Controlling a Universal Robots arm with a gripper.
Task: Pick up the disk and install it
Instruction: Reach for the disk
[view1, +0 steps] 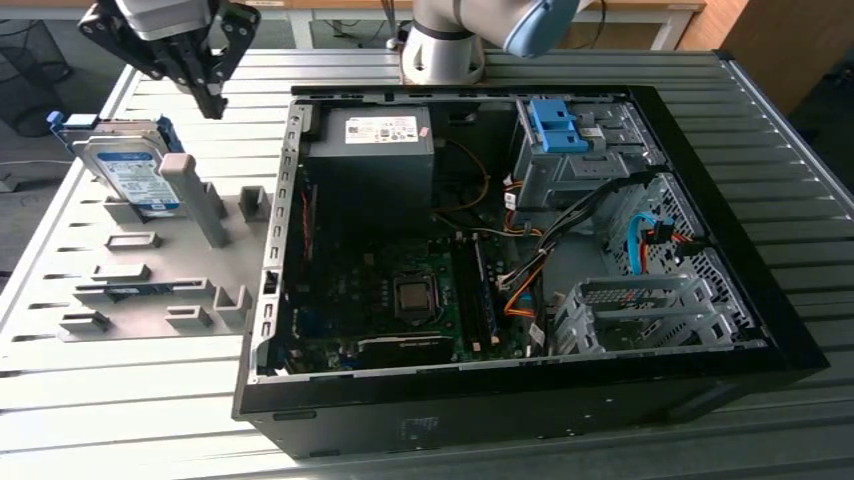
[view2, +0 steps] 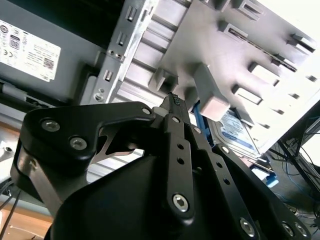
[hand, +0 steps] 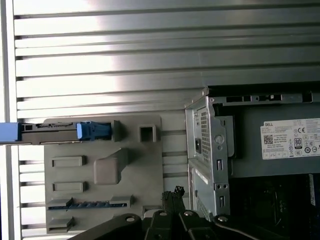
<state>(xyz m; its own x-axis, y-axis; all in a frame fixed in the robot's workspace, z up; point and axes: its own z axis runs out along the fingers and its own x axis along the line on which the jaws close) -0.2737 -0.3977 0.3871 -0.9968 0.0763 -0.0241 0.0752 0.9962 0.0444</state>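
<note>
The disk (view1: 130, 172) is a silver-grey drive with a white-and-blue label and blue side rails. It stands on edge in a slot at the far end of the grey holder plate (view1: 160, 290), on the exterior view's left. My gripper (view1: 211, 100) hangs above the plate, a little to the right of the disk and apart from it. Its fingers are shut together with nothing between them. In the second wrist view the fingertips (view2: 173, 100) point toward the plate, with the disk (view2: 235, 127) beyond them. The first wrist view shows the disk (hand: 60, 131) edge-on, well away from the gripper (hand: 172, 192).
An open black computer case (view1: 787, 330) lies to the right of the plate. It holds a grey power supply (view1: 374, 140), a blue bracket (view1: 554, 125) in a drive cage, a metal cage (view1: 641, 310) and loose cables. The plate carries several low grey fixtures on a ribbed metal table (view1: 120, 420).
</note>
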